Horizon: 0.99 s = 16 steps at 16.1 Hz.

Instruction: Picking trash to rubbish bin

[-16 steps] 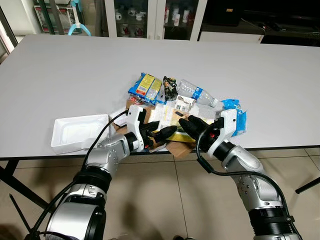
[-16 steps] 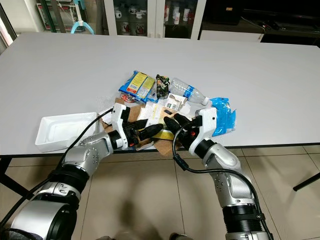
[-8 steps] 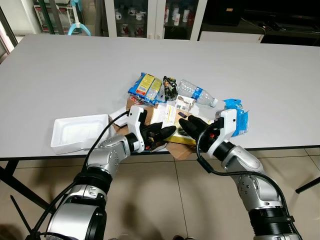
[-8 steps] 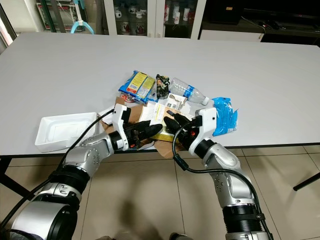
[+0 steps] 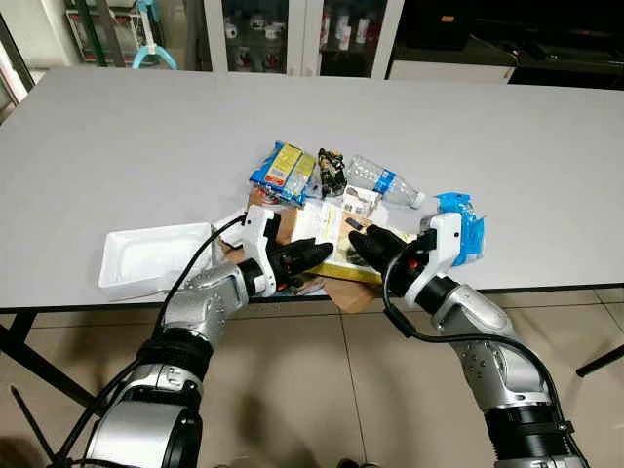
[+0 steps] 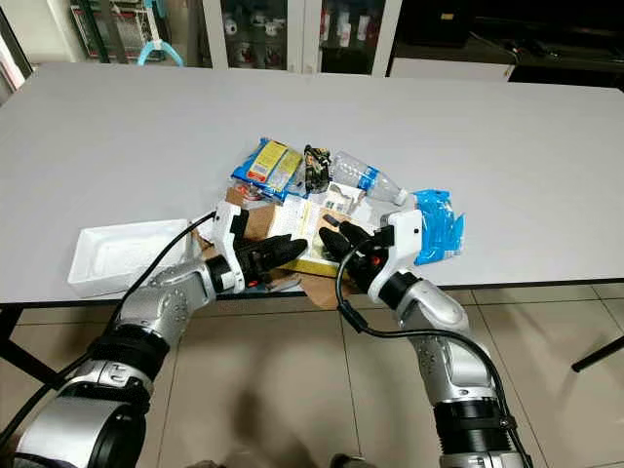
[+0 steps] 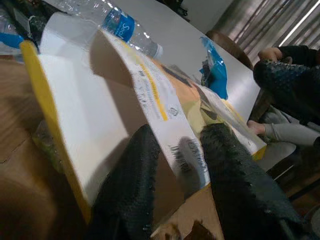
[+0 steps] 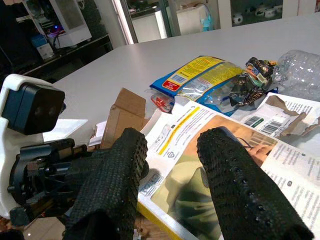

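Large white table point(image 5: 146, 127) w/ dark edge, beige tiled floor point(image 5: 322, 390) below, glass-door cabinets point(image 5: 292, 34) at rear, black table leg point(image 5: 29, 361), bright even light.

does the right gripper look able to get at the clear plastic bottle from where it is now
Probably yes. The right gripper, fingers open, hovers over the yellow-edged flattened carton, and the plastic bottle lies just beyond it on the table, uncovered. Only a small torn box sits between them.

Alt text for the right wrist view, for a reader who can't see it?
Right gripper, fingers open, hovers over a yellow-edged box on a grey table. Beyond lie a snack bag and a clear bottle; the left gripper faces it.
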Tool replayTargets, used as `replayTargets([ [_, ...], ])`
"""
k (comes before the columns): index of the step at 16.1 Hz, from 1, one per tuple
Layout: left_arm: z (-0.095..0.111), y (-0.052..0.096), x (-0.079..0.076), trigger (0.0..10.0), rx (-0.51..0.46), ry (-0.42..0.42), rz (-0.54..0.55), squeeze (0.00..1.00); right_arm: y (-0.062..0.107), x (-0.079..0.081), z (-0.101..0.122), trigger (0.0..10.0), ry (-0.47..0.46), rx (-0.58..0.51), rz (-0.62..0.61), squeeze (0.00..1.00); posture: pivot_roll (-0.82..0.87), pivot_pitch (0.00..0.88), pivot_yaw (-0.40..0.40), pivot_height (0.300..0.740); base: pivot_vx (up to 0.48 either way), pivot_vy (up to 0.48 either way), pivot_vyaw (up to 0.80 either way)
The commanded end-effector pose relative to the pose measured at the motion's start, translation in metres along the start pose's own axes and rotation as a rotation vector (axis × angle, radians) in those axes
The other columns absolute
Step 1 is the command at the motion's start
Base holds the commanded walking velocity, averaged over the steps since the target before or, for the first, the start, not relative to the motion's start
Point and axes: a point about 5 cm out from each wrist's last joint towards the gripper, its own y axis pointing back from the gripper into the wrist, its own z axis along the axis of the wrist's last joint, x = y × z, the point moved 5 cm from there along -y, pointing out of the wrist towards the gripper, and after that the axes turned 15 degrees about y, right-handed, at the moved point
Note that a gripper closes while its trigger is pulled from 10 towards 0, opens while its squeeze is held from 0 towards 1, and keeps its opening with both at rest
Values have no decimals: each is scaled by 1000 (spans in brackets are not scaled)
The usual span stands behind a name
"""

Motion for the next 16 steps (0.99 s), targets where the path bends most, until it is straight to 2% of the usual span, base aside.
replayTargets([
  [1,1,2,-2,0,-3,-9,-17,0,1,-2,4,10000,1,-9,-9,0,-76,50,-57,740,0,0,0],
  [13,0,5,-5,0,-15,-1,-31,0,1,-1,2,10000,-1,-6,-2,0,-75,50,-62,740,0,0,0],
  [15,11,8,-9,0,-69,9,-53,0,1,0,2,10000,-1,-6,1,0,-75,50,-64,740,0,0,0],
  [16,14,8,-9,2471,-83,1,-44,0,1,0,2,10000,-1,-6,1,0,-75,49,-64,740,0,0,0],
])
